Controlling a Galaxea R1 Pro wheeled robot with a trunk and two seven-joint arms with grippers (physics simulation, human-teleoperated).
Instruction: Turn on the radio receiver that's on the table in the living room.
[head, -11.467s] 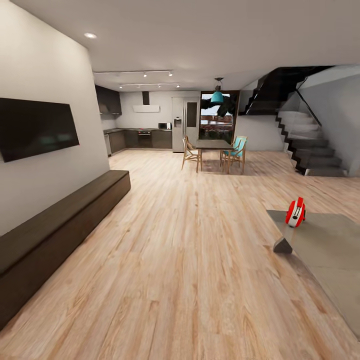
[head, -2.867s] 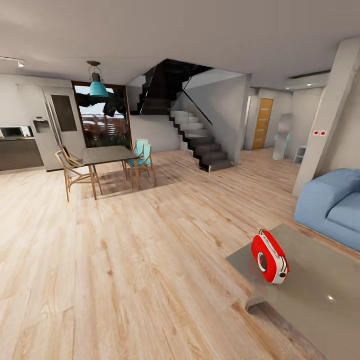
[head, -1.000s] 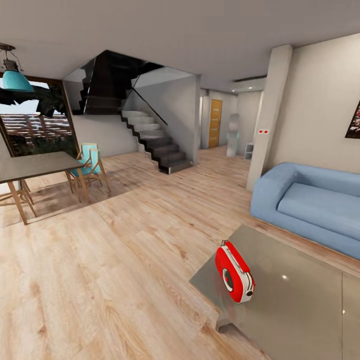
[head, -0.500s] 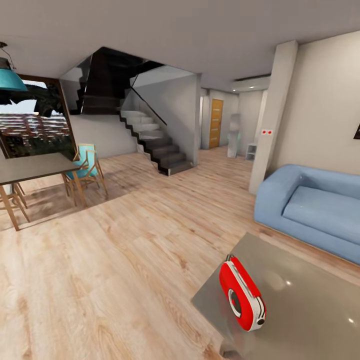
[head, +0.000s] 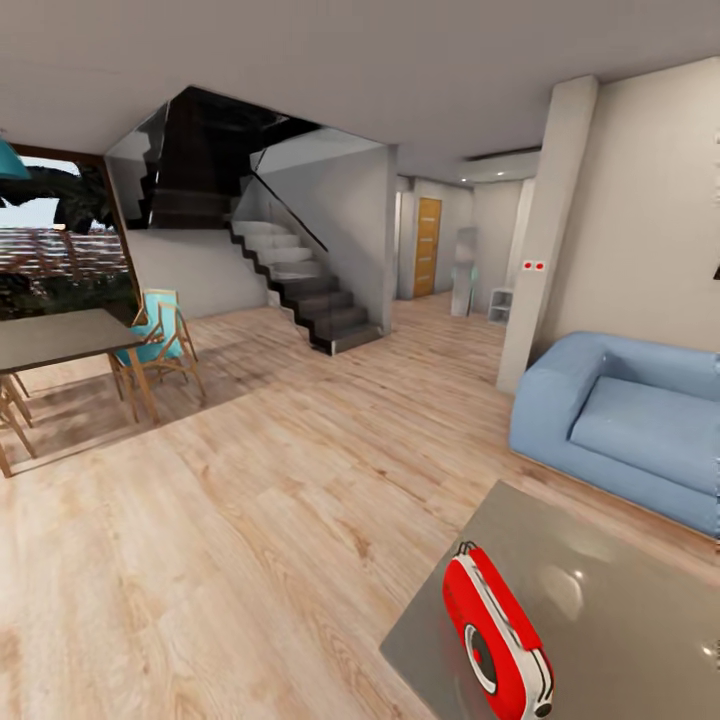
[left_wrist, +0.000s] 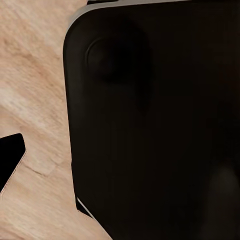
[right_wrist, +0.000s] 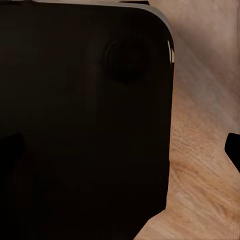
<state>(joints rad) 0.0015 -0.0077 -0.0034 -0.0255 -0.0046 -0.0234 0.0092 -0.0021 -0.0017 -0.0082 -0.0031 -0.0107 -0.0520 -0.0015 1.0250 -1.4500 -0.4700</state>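
1. I cannot tell whether my 2 claws are apart or together. Each wrist camera looks onto a dark rounded panel (left_wrist: 150, 120) of the robot's own body with plank floor (left_wrist: 30, 90) beside it, so I judge both arms are tucked low against the base.

2. Going outward from there, the radio (head: 497, 632) stands on edge near the corner of the glossy grey table (head: 620, 600) nearest me, low and right of centre in the head view. Its red body has a white band round the edge, its grey dial faces left toward me, and its thin wire handle is on top.

3. Its long axis runs from the upper left to the lower right of that view, the far end pointing at open floor and the near end cut by the bottom edge.

4. Because it lies on my right side, I judge the right arm is the nearer one for the dial.

5. The blue sofa (head: 625, 420) sits beyond the table, well apart from the radio.
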